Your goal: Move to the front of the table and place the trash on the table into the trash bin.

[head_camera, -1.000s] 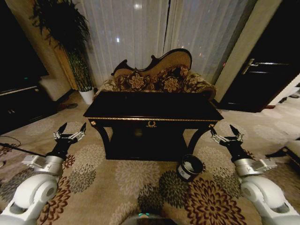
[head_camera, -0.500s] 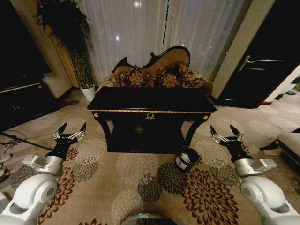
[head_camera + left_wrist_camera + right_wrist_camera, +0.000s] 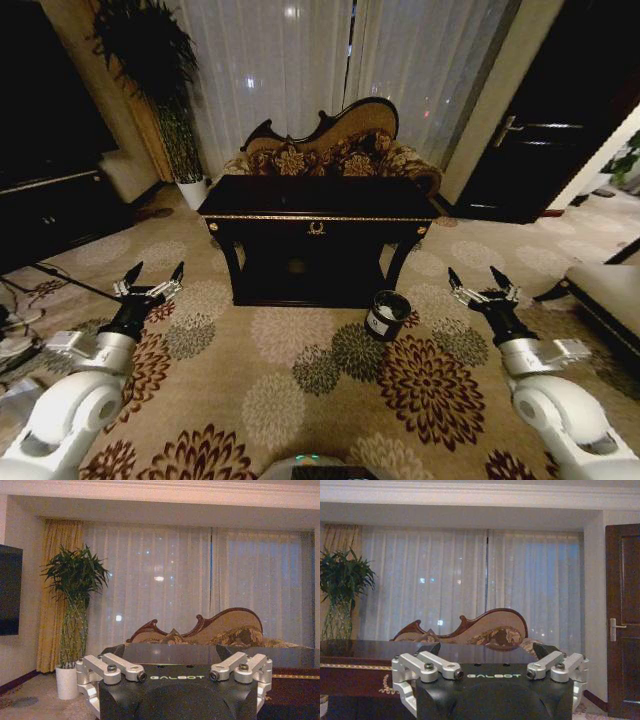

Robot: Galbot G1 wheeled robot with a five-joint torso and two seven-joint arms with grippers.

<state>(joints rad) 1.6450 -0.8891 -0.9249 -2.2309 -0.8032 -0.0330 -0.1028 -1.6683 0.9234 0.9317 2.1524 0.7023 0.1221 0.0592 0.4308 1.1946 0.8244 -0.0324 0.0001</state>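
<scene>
The near-black table (image 3: 318,199) with gold trim stands ahead of me at mid-distance, and its top also shows in the left wrist view (image 3: 170,653) and the right wrist view (image 3: 355,652). I cannot make out any trash on its dark glossy top. The small round trash bin (image 3: 387,314) sits on the carpet by the table's front right leg. My left gripper (image 3: 154,271) is held open low on the left, far short of the table. My right gripper (image 3: 475,277) is held open low on the right, level with the bin and well to its right. Both are empty.
An ornate floral sofa (image 3: 330,152) stands right behind the table. A tall plant in a white pot (image 3: 190,190) is at the back left, beside a dark cabinet (image 3: 50,205). A dark door (image 3: 545,140) and a low bench (image 3: 600,290) are on the right. Patterned carpet (image 3: 300,370) lies open before the table.
The whole head view has shifted: table, sofa and bin now look smaller and farther off, so the camera moved. Both arms keep the same pose, grippers open.
</scene>
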